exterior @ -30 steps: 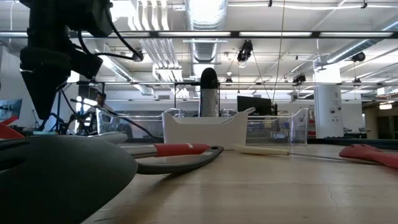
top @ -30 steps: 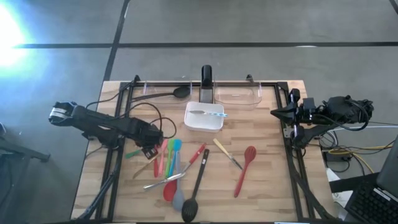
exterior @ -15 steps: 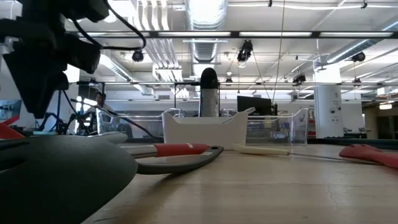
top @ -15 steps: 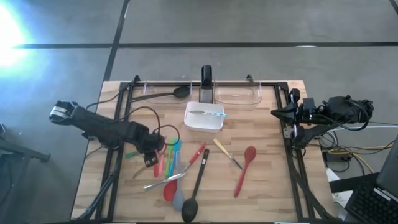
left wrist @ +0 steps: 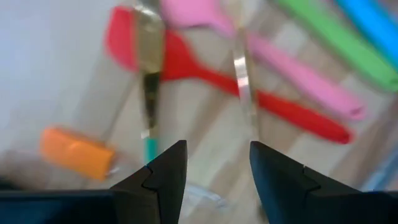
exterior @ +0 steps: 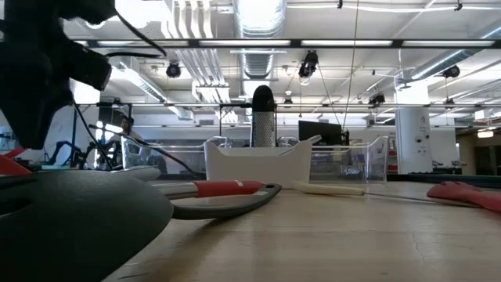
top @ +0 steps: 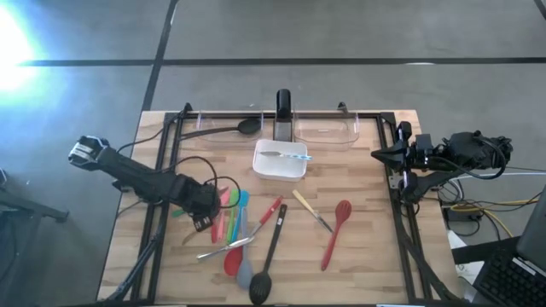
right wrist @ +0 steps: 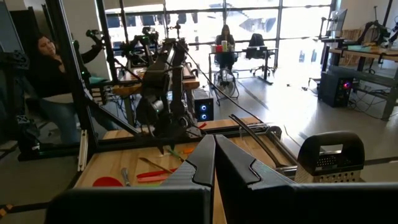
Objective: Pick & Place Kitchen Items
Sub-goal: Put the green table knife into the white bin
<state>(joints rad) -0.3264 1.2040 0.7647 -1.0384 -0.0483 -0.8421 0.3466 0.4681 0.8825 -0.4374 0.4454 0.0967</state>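
Toward the tabletop's left edge, kitchen items [top: 235, 223] lie clustered (pink, red, green, blue handles); the left gripper [top: 203, 213] hangs over them, fingers parted, apparently holding nothing. At the right edge, the right gripper [top: 381, 153] waits closed.

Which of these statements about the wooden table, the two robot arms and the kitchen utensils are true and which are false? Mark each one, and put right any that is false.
1. The left gripper hangs open over the cluster of coloured utensils. True.
2. The white square dish is empty. False: a slim utensil with a blue handle lies in it.
3. The right gripper is shut and waits at the table's right edge. True.
4. The long red silicone spoon lies inside a clear plastic bin. False: it lies on the bare wooden table, right of centre.
5. The big black spoon lies near the table's front edge. True.
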